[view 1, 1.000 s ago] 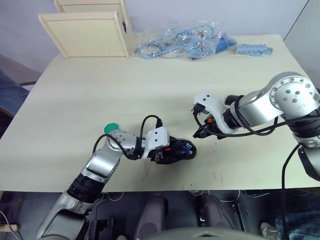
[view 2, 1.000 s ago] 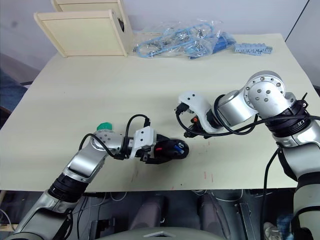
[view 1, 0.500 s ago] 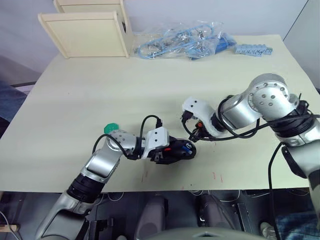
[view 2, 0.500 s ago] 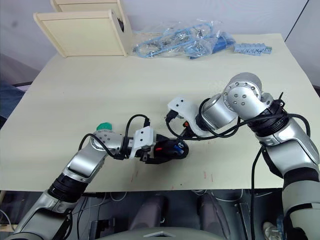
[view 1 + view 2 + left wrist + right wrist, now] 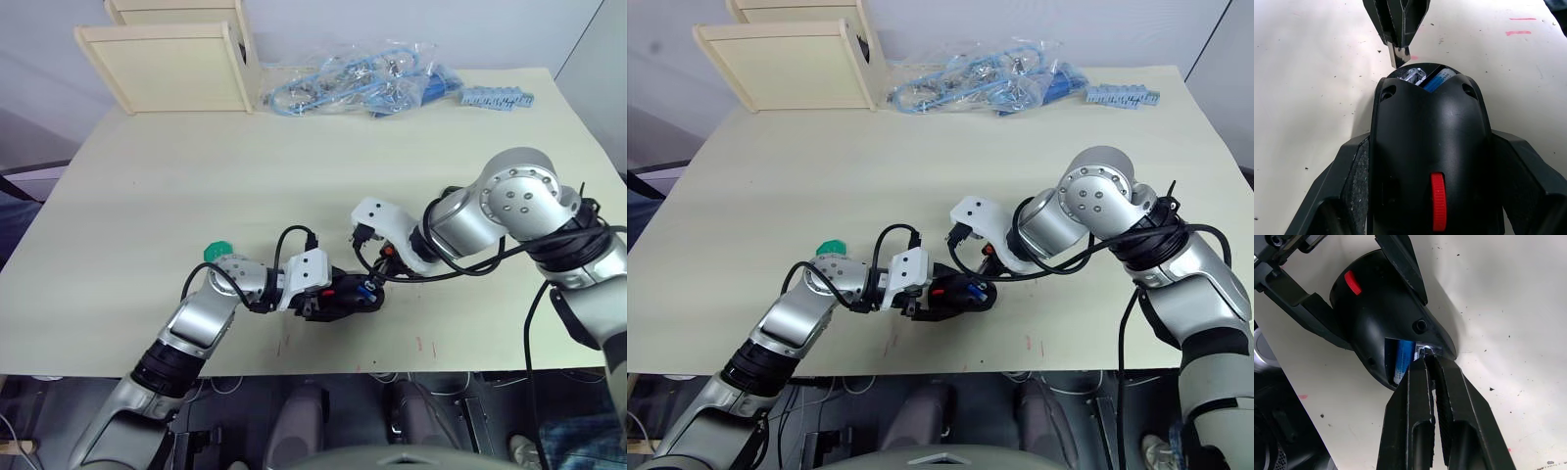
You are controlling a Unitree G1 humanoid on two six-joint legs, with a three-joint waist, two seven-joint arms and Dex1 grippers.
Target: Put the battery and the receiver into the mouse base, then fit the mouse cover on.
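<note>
While the left pincer (image 5: 328,294) clamps the mouse (image 5: 1432,147), battery (image 5: 1402,360) in, cover (image 5: 1430,132) unseated, the closed, empty right pincer (image 5: 1431,363) pokes its rear at 3 o'clock.

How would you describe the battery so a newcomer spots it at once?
Start at the table's near edge, where the left gripper holds the mouse base. The battery lies in the opening at its rear: the one blue cylinder, beside silvery metal contacts.

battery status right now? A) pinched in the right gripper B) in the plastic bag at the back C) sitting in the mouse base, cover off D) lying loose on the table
C: the blue battery lies in the mouse base's open end, uncovered, with the right gripper's shut tips at that opening.
</note>
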